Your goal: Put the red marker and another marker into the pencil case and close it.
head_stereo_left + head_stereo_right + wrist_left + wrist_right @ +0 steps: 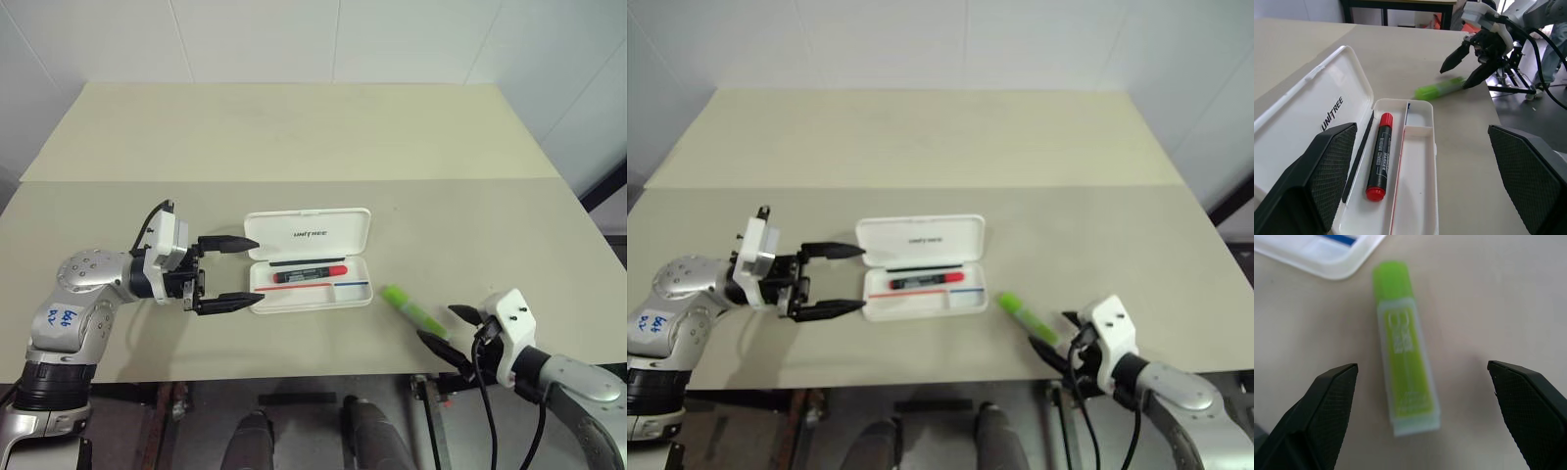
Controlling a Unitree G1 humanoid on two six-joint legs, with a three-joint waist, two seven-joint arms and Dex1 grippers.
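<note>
You had the pencil case (312,262) lying open on the bench (294,137), its lid with the dark lettering folded back flat on the far side and the tray toward the robot. The red marker (310,273) lay lengthwise inside the tray, in the long compartment next to the hinge, its red cap pointing to the robot's right. The thin red and blue lines ran along the tray just in front of it.

Your left gripper (229,273) sat level just off the left short end of the case, pointing right toward it, its jaws spread wide and holding nothing. One finger lined up with the lid edge and the other with the tray's front edge; from the head views you could not tell whether either tip touched the plastic.

The green highlighter (412,310) lay flat on the bench to the right of the case, near its front right corner but apart from it, angled so its green end pointed at the case and its paler end toward the robot's right hand.

Your right gripper (447,334) hung low by the bench's near edge, right at the highlighter's paler end, jaws wide and empty. In the right wrist view the highlighter lay between the two fingertips (1322,396), untouched.
</note>
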